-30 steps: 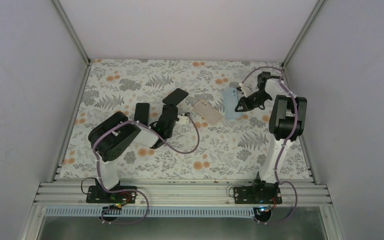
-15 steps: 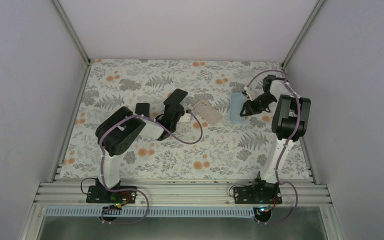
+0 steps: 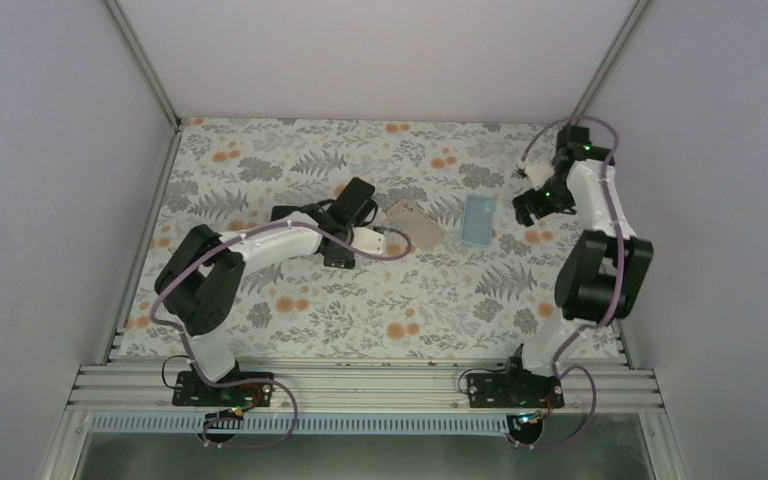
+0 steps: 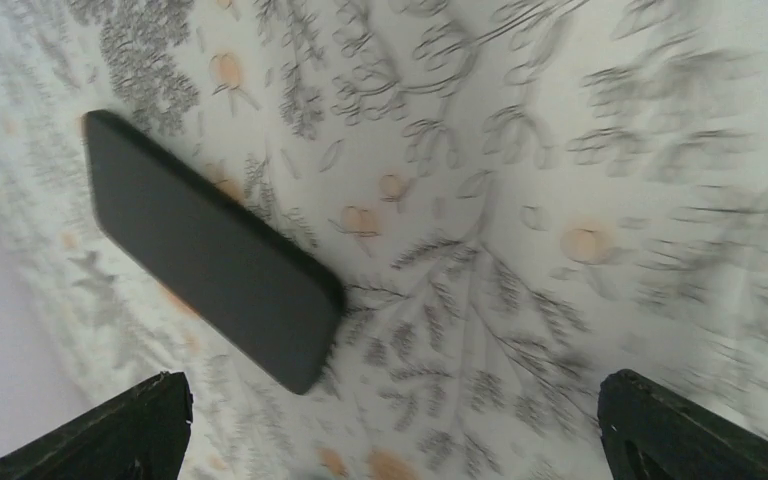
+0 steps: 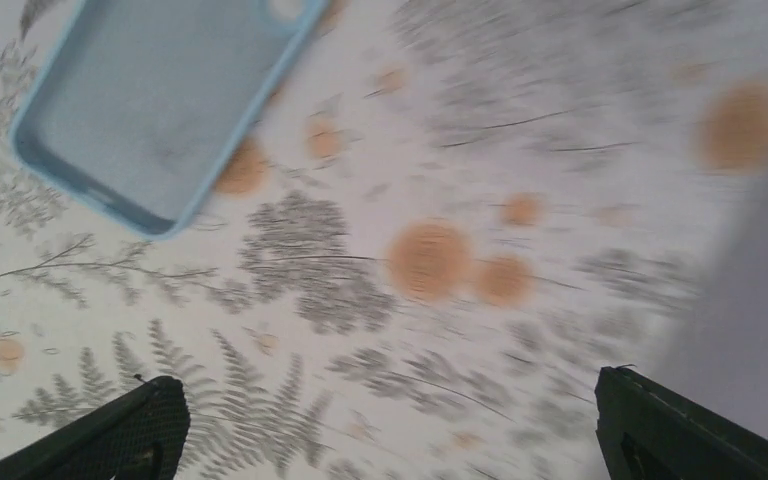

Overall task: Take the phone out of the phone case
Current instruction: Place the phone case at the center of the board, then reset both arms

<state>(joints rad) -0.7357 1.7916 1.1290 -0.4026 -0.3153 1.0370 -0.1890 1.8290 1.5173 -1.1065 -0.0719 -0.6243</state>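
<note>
A gold phone (image 3: 415, 222) lies bare on the floral cloth at mid-table. Just to its right lies a light blue phone case (image 3: 476, 220), hollow side up and with nothing in it; the right wrist view shows this blue case (image 5: 160, 110) at top left. My right gripper (image 3: 530, 206) hovers to the right of the case, open, with only cloth between its jaws (image 5: 400, 435). My left gripper (image 3: 343, 228) is left of the phone, open over bare cloth (image 4: 405, 440).
A black slab (image 3: 357, 198) lies just behind my left gripper and shows in the left wrist view (image 4: 210, 250). A second black slab (image 3: 282, 213) sits further left, partly under the arm. Grey walls close in the table; the right wall is close to my right gripper.
Both grippers went from shut to open. The right one let go of the blue case, which now lies flat, and drew back right. The left arm stretched out lower over the cloth.
</note>
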